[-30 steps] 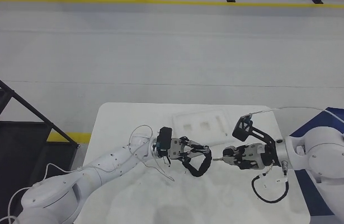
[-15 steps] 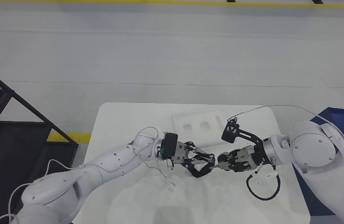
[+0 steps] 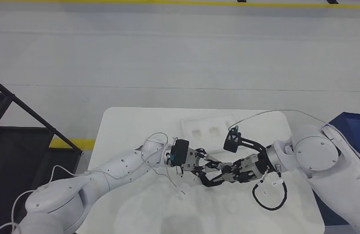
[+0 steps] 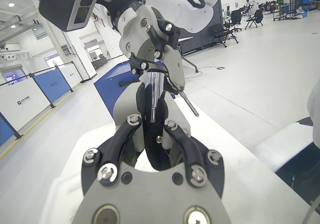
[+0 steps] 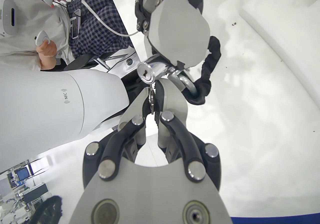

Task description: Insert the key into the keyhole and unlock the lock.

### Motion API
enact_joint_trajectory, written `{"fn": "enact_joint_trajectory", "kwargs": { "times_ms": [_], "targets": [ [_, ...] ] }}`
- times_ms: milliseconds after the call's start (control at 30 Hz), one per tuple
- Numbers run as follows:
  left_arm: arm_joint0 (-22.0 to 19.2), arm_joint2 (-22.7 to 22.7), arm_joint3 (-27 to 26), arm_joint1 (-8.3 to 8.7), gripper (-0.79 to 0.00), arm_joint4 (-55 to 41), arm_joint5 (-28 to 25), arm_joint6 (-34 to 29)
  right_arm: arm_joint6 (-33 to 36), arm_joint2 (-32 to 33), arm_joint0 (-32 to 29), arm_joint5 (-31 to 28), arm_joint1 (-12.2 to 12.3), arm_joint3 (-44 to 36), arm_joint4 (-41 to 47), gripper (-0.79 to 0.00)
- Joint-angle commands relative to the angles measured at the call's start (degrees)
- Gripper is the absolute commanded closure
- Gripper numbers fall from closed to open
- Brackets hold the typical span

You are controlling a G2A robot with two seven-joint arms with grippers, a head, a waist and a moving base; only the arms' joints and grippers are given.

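we're at the insertion step and the key isn't in yet. the left gripper is clamped shut on the lock, fingers pinching the chrome barrel and holding it above the middle of the table. the right gripper is closed on the key, gripping it by the head with the blade sticking out. the keyhole faces the right gripper, but the blade sits just beside the barrel end, off the slot axis. from the left wrist view it looks to run alongside the barrel rather than into it. for the next move we'd say back the key off a touch, shift it sideways until the tip lines up with the slot, match the blade's roll to the slot, then push straight in and turn. room is tight, since the left finger pad sits right at the barrel end and could catch the key or the right fingers. the black-sleeved cable loops off to the far side of the barrel, out of the key's path. the foam tray lies on the table just behind both grippers, not in the way.
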Motion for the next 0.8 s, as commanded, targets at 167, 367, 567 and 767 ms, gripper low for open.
{"fn": "enact_joint_trajectory", "kwargs": {
  "times_ms": [167,367,567,767],
  "targets": [
    [0.1,0.0,0.3,-0.41,0.0,0.3,0.0,0.0,0.0,-1.1,1.1,0.1,-0.2,0.4,0.2,0.0],
    [0.4,0.0,2.0,-0.49,0.0,-0.6,0.4,0.4,-0.1,1.1,1.0,0.7,0.4,-0.5,-0.7,0.0],
    [0.3,-0.3,4.2,-0.94,0.0,-0.1,0.0,0.0,-2.1,5.9,-1.2,3.1,1.5,-5.8,-4.0,0.0],
    [0.6,-1.8,4.4,-1.7,0.0,0.7,0.0,-2.8,-2.5,8.7,-4.1,7.5,2.3,-11.4,-8.7,0.0]
  ]
}}
